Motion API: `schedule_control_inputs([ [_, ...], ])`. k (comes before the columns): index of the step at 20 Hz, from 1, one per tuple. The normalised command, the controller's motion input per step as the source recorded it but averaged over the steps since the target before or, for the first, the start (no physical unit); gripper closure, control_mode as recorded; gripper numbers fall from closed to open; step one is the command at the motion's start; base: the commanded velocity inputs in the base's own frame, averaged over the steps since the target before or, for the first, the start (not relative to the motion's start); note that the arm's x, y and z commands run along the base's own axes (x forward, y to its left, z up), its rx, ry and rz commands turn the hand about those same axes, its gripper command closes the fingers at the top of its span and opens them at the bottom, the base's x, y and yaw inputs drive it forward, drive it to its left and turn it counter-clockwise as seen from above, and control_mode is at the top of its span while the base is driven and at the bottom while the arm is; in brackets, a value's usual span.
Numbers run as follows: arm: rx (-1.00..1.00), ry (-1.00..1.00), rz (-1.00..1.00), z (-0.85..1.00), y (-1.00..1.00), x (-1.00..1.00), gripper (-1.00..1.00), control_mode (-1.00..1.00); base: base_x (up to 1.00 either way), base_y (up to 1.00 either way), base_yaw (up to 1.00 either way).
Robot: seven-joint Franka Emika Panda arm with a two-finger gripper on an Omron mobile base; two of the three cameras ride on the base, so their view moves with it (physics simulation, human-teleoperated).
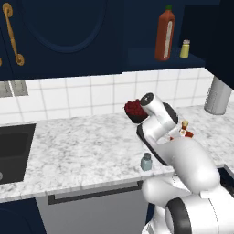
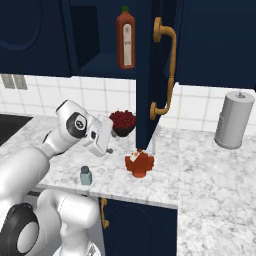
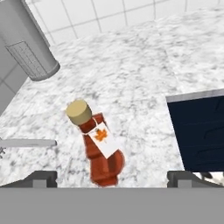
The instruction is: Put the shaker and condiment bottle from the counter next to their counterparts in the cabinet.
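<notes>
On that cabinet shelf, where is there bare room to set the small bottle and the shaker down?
On the cabinet shelf, bare room lies left of the tall red bottle. The gap between it and the yellow shaker is narrow. On the counter, the stretch from the sink to the blue-grey shaker is bare.

Counter and open cabinet, layout

The shaker [image 1: 146,161] stood near the front edge of the counter [image 1: 82,151], with the condiment bottle [image 2: 138,164] to its right and a little farther back. A bowl [image 2: 122,122] sat behind them near the wall, a canister [image 2: 233,120] far right, and the sink [image 1: 13,148] far left. Above, in the cabinet [image 1: 160,58], the tall bottle [image 1: 165,34] stood left of the small shaker [image 1: 184,49]. The gripper [image 3: 112,177] was just beside the condiment bottle, its fingertips [image 3: 41,176] well apart.
</notes>
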Motion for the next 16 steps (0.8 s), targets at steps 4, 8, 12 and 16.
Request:
schedule_control_inputs([
  [4, 0.0, 0.01, 0.0, -0.14, -0.07, 0.25, -1.0, -1.0, 0.0, 0.0, 0.0],
  [8, 0.0, 0.01, 0.0, -0.14, -0.08, 0.24, -1.0, -1.0, 0.0, 0.0, 0.0],
  [12, 0.0, 0.0, 0.0, -0.16, -0.11, 0.14, -1.0, -1.0, 0.0, 0.0, 0.0],
  [16, 0.0, 0.0, 0.0, -0.19, -0.14, 0.03, -1.0, -1.0, 0.0, 0.0, 0.0],
])
